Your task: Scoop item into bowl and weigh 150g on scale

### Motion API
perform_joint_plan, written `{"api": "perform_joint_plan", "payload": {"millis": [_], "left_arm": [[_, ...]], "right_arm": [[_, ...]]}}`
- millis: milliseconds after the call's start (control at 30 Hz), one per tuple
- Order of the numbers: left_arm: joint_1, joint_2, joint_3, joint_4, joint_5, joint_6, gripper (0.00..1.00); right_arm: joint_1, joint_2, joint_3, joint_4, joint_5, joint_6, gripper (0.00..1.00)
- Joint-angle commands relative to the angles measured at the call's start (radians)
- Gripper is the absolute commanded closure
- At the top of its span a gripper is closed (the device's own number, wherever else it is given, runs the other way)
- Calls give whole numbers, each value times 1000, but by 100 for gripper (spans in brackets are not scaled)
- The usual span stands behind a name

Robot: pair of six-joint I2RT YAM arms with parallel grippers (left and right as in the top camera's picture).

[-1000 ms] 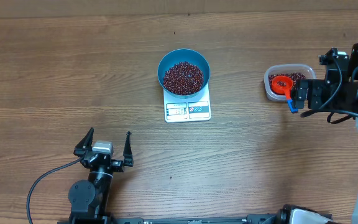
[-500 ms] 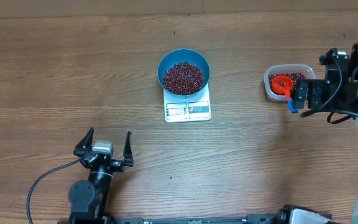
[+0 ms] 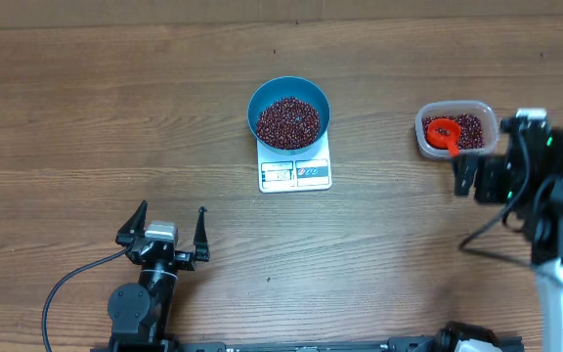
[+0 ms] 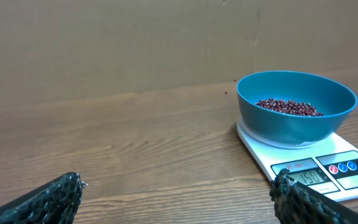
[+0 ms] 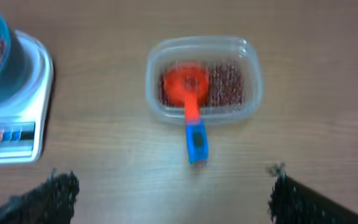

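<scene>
Right gripper [image 5: 173, 190] had backed off the tub [image 3: 421, 132], scoop [image 3: 445, 131] left inside; jaws wide, empty. Left gripper [image 3: 172, 209] likewise wide and empty. Bowl [image 3: 254, 112] sat on scale [image 3: 296, 173], well apart from both.

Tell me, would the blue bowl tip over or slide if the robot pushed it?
Likely slide, not tip: the bowl looks wide, and beans weigh down its bottom. Its base sits on the smooth scale, so a hard push might skate it off.

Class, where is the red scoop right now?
Overhead view, right side of the table: the red scoop rests in the clear tub, handle poking over its rim.
</scene>
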Motion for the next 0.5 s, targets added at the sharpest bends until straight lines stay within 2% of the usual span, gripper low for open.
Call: {"api": "perform_joint_plan", "payload": {"millis": [0, 300, 467], "left_arm": [[6, -8, -4, -2, -11, 16, 0], [6, -8, -4, -2, -11, 16, 1], [6, -8, -4, -2, -11, 16, 0]], "right_arm": [[64, -161, -142, 127, -32, -10, 0], [132, -506, -374, 414, -97, -11, 0], [132, -553, -512, 637, -199, -11, 0]]}}
